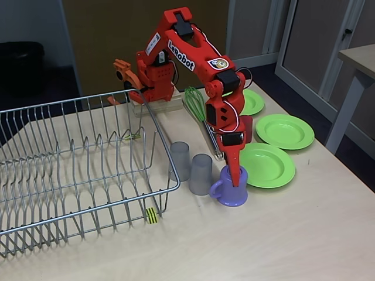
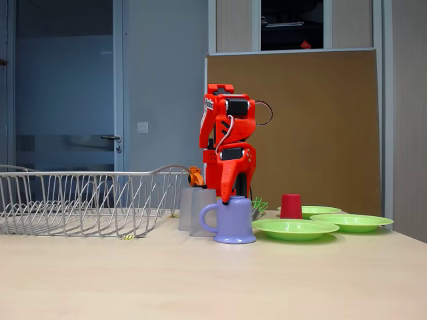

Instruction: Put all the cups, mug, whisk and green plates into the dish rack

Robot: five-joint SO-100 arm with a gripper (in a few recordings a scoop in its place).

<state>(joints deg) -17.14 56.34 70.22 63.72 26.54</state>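
Silver wire dish rack (image 1: 76, 170) empty, nothing done. Red gripper (image 1: 234, 175) reaches down around lilac plastic handled mug (image 1: 229, 188); jaws open, whether closing unclear. Mug on table at rack's 3 o'clock, overhead-angled fixed view.

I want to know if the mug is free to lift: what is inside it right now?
The end effector reaches down around the upturned purple mug, a fingertip outside its wall. The mug's wall hides any contents, and the grip cannot be judged.
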